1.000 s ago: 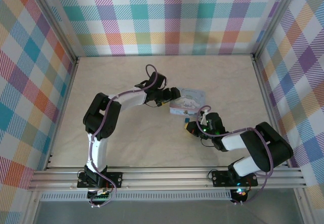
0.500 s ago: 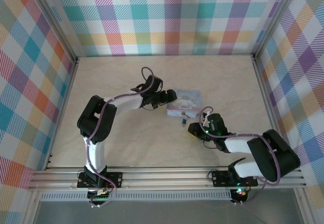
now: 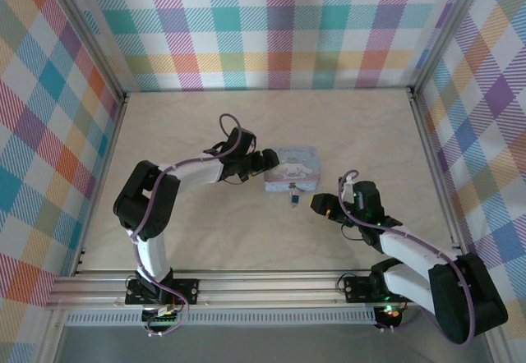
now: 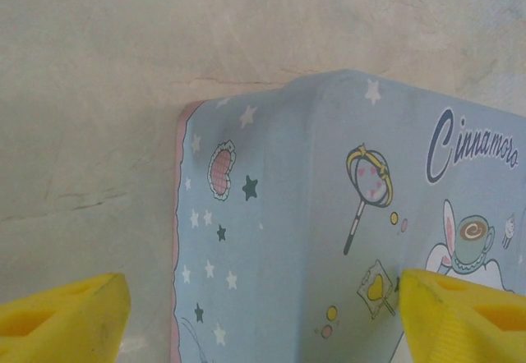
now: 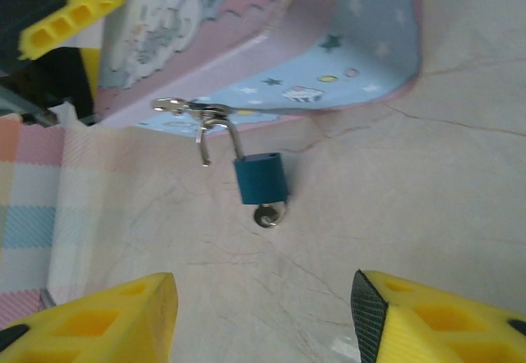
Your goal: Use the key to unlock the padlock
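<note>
One teal padlock, key beneath

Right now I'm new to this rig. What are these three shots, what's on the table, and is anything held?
Two robot arms are bolted at the near edge of a table. The overhead picture comes from a fixed camera above and behind them. The other two come from a camera on each wrist, looking out past that arm's own yellow fingers.

On the table lies a pale blue cartoon tin. A small teal padlock is hooked through the tin's clasp, and the key sits in the lock's end.

The left pincer is open, with one finger over the lid and the other beside the tin, gripping its left end between them. The right pincer is also open, a little short of the padlock, and holds nothing.
</note>
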Tool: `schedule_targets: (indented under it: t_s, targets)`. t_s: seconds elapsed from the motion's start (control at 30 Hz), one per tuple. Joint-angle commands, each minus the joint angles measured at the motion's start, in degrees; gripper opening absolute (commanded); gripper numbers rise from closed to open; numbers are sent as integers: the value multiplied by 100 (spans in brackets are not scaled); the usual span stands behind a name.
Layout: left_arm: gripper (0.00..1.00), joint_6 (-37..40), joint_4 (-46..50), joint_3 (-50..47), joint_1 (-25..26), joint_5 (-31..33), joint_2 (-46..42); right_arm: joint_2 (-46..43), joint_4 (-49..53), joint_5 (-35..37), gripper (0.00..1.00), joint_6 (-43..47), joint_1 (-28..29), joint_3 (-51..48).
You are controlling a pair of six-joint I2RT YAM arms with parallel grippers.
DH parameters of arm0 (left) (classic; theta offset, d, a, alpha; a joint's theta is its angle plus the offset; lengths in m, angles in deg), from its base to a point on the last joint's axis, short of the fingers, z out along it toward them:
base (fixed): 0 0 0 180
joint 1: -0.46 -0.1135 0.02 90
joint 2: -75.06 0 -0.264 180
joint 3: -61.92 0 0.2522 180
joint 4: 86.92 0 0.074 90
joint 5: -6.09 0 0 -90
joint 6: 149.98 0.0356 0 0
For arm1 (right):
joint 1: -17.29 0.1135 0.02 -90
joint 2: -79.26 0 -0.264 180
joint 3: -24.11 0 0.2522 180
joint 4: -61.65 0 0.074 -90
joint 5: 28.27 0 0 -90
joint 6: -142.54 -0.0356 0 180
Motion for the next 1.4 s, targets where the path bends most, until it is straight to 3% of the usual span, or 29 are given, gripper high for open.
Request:
schedule_targets:
  t_s: [0.0, 0.37, 0.73, 1.37]
  targets:
    - [83, -43, 628, -356, -81, 315, -98, 163, -457, -791, 59, 604, -28, 184]
    - [83, -264, 434, -882, -72, 317, -547, 1368, -814, -1483, 57, 1242, -3, 773]
    - [83, -345, 391, -963, -47, 314, -644, 2212, -549, -924, 43, 1744, 273, 1237]
    - [83, -361, 416, -888, 7, 302, -635, 3025, -1562, -525, 38, 1579, 649, 1269]
